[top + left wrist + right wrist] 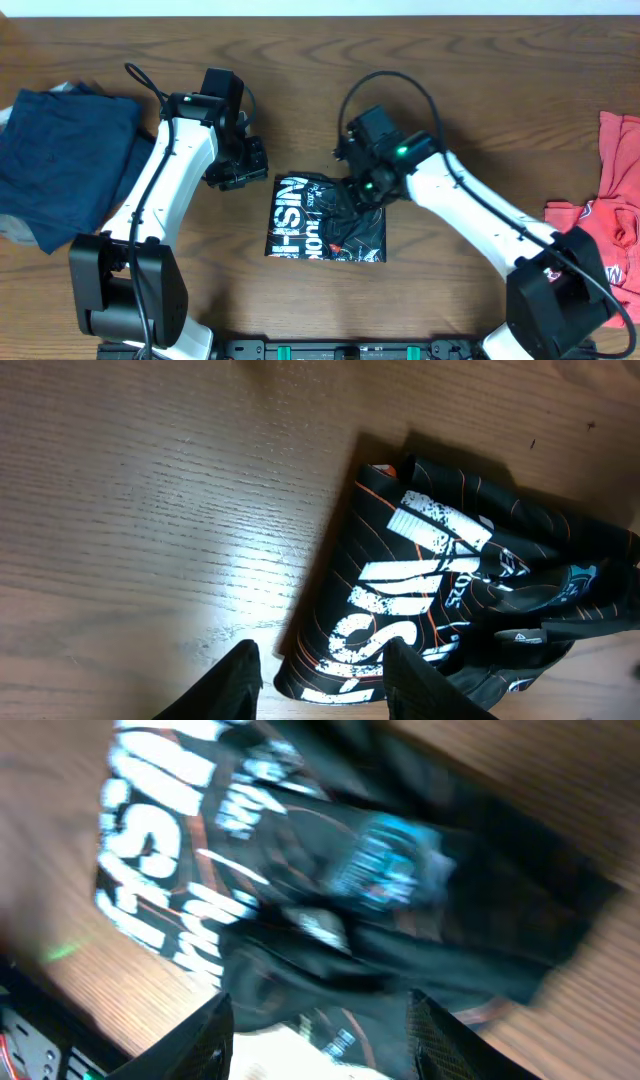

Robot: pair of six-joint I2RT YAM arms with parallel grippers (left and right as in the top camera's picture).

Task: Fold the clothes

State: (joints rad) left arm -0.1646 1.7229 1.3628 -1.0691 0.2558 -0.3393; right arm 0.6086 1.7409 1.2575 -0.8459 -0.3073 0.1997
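Note:
The clothes are one black shirt [325, 220] with thin orange lines and white lettering, lying as a folded, slightly rumpled rectangle at the table's middle. My left gripper [240, 170] hovers just left of the shirt's upper left corner. In the left wrist view the left gripper [320, 685] is open, and the shirt [450, 590] lies beyond the fingers with its near corner showing through the gap. My right gripper [362, 190] is over the shirt's upper right part. The right wrist view is blurred; there the right gripper [320, 1045] stands open just above the dark fabric [400, 900], holding nothing.
A plain navy garment [60, 160] lies at the far left of the table. A red T-shirt with white print [610, 190] lies at the far right edge. The arms' bases stand at the front edge. Bare wooden tabletop [300, 60] surrounds the shirt.

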